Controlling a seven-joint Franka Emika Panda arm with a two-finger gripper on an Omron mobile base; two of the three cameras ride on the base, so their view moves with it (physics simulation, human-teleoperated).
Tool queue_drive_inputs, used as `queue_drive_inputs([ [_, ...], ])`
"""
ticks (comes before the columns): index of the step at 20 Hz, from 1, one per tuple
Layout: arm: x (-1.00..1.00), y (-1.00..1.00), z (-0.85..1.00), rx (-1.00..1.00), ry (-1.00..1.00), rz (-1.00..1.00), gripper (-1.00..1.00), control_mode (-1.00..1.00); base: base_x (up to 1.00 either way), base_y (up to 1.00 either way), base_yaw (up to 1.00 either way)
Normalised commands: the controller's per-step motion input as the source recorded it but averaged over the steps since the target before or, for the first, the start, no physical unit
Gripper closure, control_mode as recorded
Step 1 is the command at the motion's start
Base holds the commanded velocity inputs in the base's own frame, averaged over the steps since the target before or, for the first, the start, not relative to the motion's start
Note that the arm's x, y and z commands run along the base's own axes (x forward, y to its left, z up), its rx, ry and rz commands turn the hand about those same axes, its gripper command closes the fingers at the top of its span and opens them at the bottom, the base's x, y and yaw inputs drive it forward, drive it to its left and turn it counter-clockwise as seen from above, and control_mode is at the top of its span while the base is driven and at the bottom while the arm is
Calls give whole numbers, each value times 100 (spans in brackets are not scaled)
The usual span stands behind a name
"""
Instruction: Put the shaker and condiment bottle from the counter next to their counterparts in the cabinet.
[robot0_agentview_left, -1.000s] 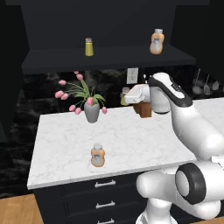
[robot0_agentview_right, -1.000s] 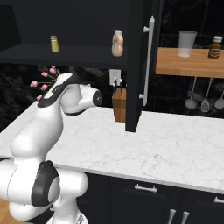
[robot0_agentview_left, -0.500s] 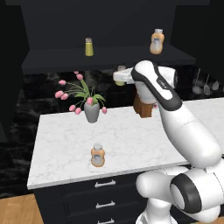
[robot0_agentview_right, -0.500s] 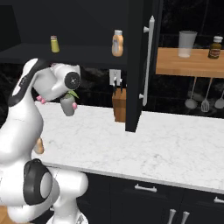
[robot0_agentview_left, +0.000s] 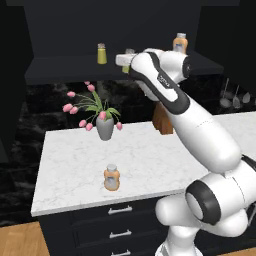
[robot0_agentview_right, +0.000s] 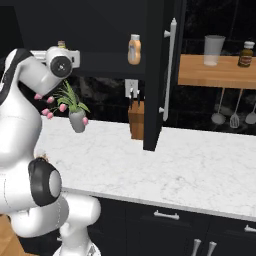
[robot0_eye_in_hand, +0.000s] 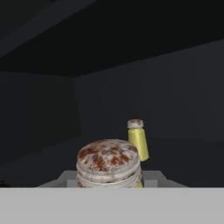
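My gripper (robot0_agentview_left: 125, 60) is raised to the cabinet (robot0_agentview_left: 60, 67) shelf and shut on the shaker (robot0_eye_in_hand: 108, 162), whose rusty grey cap fills the near hand view. The counterpart shaker (robot0_eye_in_hand: 138, 139) stands upright on the shelf just beyond it, and it is a little left of my hand in the left base view (robot0_agentview_left: 101, 53). The counterpart orange bottle (robot0_agentview_left: 180, 42) stands further right on the same shelf. The condiment bottle (robot0_agentview_left: 111, 178) stands upright near the front edge of the counter (robot0_agentview_left: 150, 155). From the right base, the hand (robot0_agentview_right: 61, 61) is level with the shelf.
A grey vase of pink tulips (robot0_agentview_left: 104, 125) and a wooden knife block (robot0_agentview_left: 162, 120) stand at the back of the counter below my arm. The open cabinet door (robot0_agentview_right: 155, 75) hangs right of the hand. A wooden shelf (robot0_agentview_right: 220, 75) holds a glass and a jar.
The arm has swung up and left from over the counter to shelf height, carrying the shaker to beside its counterpart. The gripper stays shut.
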Motion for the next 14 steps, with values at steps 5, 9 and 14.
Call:
queue_drive_inputs([
  [5,20,49,14,0,-5,-9,100,-100,0,0,0],
  [9,38,16,-4,0,0,0,100,-100,0,0,0],
  [14,52,4,29,-2,24,0,100,-100,0,0,0],
])
